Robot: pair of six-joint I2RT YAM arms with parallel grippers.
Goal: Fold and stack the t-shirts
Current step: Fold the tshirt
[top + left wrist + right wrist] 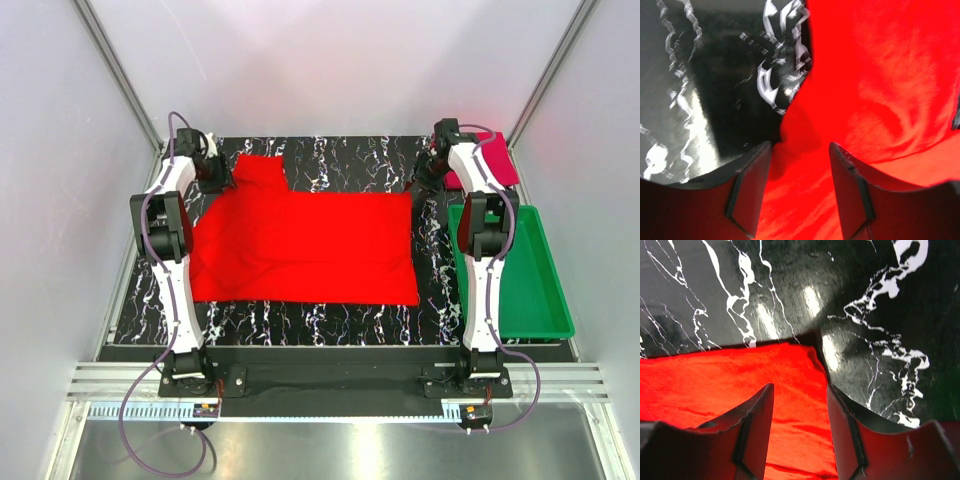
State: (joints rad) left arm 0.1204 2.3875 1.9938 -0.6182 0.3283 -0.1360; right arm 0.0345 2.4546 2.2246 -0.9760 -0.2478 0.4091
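The bright red t-shirt (300, 245) lies spread flat on the black marbled table, one sleeve pointing to the far side. My left gripper (216, 182) hovers at the shirt's far left edge beside that sleeve. In the left wrist view its jaws (800, 150) stand open, with red cloth (880, 90) under them and nothing pinched. My right gripper (424, 186) is over the shirt's far right corner. It is also open (800, 390), above the cloth's corner (785, 370). The darker crimson t-shirt (497, 160) lies folded at the far right, partly hidden behind the right arm.
A green plastic tray (535, 290) sits on the right side of the table, beside the right arm. Bare marbled tabletop (350, 160) shows beyond the shirt and along its near edge. White walls enclose the table.
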